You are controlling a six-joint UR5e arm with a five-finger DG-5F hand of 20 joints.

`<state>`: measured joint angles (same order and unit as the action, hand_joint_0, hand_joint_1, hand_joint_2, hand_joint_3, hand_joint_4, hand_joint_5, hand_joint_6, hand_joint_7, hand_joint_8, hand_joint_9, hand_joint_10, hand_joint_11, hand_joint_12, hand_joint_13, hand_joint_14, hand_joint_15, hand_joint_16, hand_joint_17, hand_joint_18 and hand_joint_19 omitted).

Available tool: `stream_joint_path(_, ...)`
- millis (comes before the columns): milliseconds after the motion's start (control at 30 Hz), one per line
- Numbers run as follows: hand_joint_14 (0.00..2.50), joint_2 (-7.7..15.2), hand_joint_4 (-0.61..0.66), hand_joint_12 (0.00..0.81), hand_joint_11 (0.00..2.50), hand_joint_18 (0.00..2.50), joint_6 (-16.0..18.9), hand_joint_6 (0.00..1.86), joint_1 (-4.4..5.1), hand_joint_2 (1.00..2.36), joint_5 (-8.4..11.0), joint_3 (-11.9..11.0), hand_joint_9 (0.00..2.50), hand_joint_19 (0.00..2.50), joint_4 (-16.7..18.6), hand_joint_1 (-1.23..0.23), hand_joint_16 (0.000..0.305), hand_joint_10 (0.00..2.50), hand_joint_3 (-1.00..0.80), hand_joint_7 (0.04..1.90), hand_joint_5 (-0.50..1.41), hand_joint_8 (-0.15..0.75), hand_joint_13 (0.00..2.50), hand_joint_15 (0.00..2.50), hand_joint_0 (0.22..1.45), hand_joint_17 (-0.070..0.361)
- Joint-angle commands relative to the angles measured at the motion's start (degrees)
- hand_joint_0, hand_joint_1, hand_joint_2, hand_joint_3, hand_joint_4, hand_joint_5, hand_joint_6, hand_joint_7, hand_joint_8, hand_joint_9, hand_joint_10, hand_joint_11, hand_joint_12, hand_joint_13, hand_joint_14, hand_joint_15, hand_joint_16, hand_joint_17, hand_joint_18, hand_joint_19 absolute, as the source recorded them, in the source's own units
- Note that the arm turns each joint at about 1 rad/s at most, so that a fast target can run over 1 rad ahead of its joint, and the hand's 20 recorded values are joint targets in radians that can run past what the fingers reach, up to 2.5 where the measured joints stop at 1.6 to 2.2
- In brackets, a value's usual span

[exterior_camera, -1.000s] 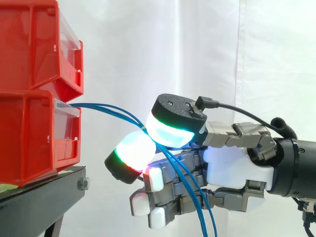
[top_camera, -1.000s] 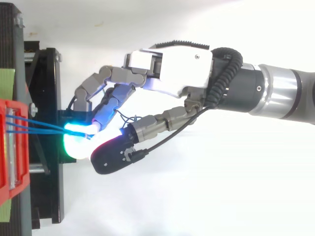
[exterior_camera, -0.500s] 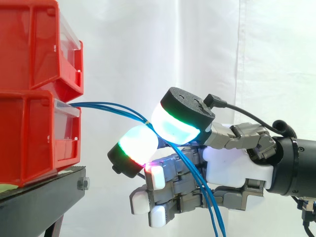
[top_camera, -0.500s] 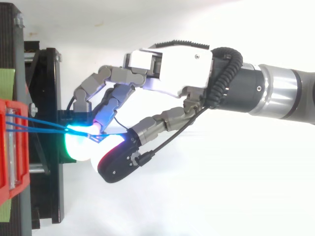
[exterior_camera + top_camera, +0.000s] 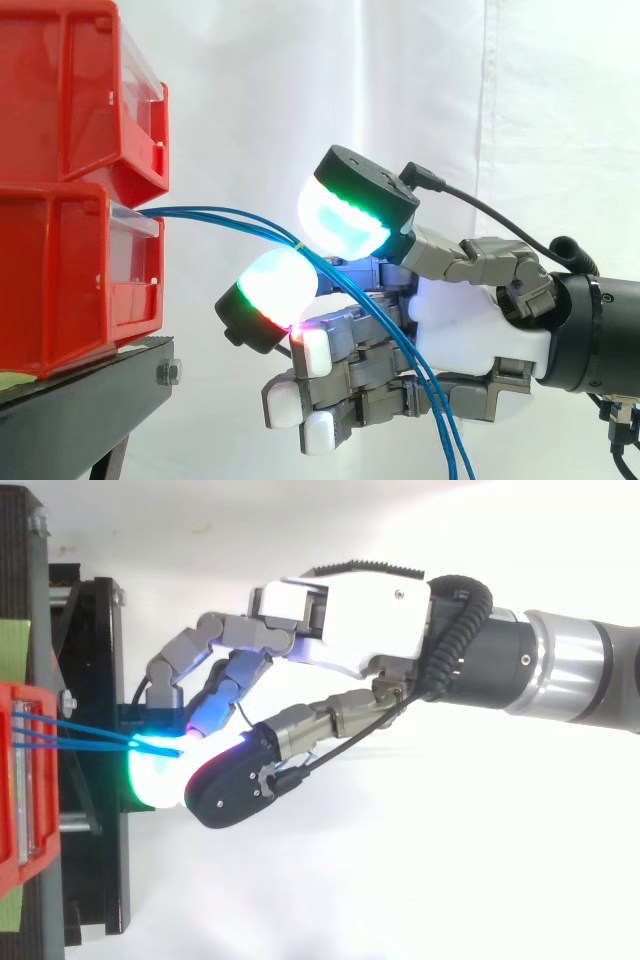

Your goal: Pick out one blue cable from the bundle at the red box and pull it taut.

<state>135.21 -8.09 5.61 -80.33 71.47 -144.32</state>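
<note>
A bundle of thin blue cables [image 5: 220, 218] leaves the front of the lower red bin [image 5: 60, 270] and runs right, then bends down across my hand [image 5: 470, 330]. At the bend the cables pass between two glowing pads: the thumb's cyan-green pad [image 5: 345, 220] above and a white-green finger pad [image 5: 275, 285] below, with a narrow gap between them. The remaining fingers are curled under, behind the hanging cables. From above, the cables [image 5: 80, 738] reach from the red bin [image 5: 15, 780] into the glow beneath the hand [image 5: 350, 620].
A second red bin [image 5: 70, 90] is stacked on the lower one. Both rest on a black stand [image 5: 90, 400] at the left. A white curtain [image 5: 400, 90] hangs behind. The arm comes in from the right.
The thumb pad has lifted and moved slightly toward the bins, opening a small gap above the finger pad. The hanging part of the cables has swung right, and the rest of the hand has barely moved.
</note>
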Motion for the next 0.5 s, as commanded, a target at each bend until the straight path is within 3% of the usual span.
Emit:
stream_joint_path(0,0.02,0.0,0.06,0.318,0.67,0.7,0.0,0.92,0.02,1.01,0.0,-0.1,1.07,0.72,0.0,-0.57,0.049,0.02,-0.39,0.84,-0.11,0.244,0.88,0.52,0.6,0.11)
stream_joint_path(233,0.02,0.0,0.06,0.322,0.66,0.71,0.0,0.93,-0.07,1.02,0.0,-0.2,1.05,0.71,-0.2,-0.7,0.049,0.02,-0.27,0.85,-0.12,0.247,0.88,0.52,0.6,0.11)
stream_joint_path(467,0.02,0.1,0.03,0.317,0.67,0.71,0.1,0.93,-0.07,1.02,0.0,-0.2,1.02,0.69,-0.5,-0.76,0.049,0.02,-0.29,0.84,-0.13,0.243,0.88,0.52,0.63,0.111)
